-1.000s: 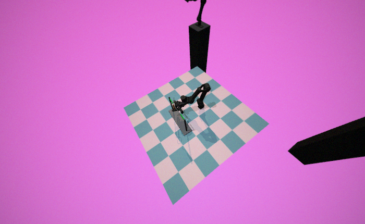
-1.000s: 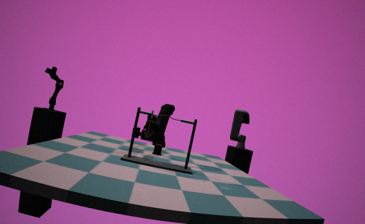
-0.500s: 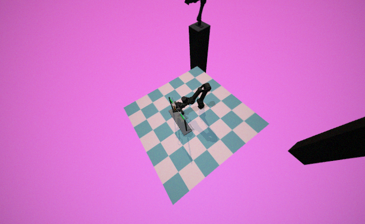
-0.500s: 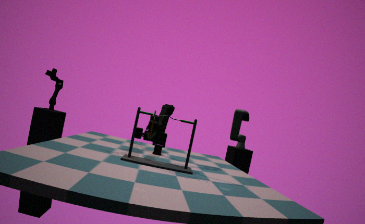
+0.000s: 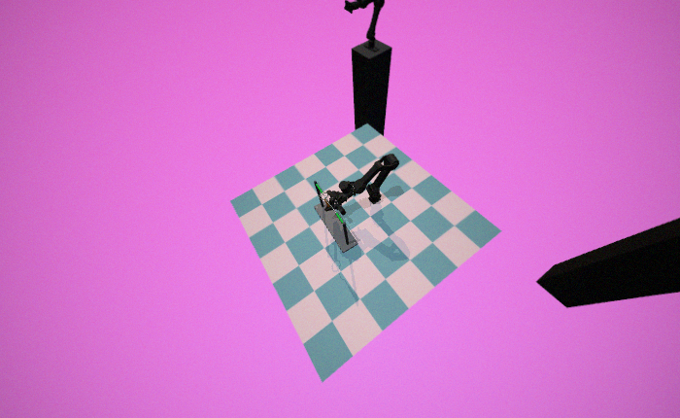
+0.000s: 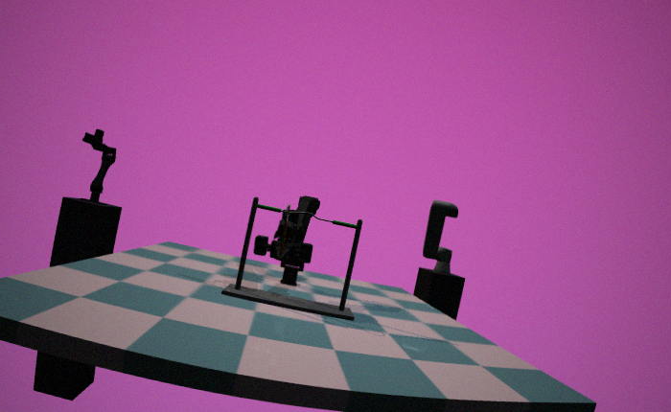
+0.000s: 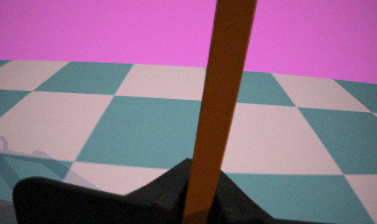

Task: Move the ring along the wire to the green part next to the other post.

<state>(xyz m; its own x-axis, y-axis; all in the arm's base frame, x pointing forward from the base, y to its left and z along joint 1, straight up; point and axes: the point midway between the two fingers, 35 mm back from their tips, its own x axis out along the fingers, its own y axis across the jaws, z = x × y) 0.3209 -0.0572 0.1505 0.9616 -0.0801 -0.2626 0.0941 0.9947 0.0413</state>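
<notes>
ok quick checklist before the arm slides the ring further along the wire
1. Grip: the black parallel-jaw gripper is shut on the long orange handle: ok.
2. Handle seated between the fingers, near upright in the wrist view: ok.
3. Wire through the ring: too small to see in any view: cannot tell.
4. Clearance from the thin grey wire section: cannot tell.
5. Goal, the green wire sleeve by the far black post, unobstructed: ok.
6. Ring reached the goal: not ok.
</notes>
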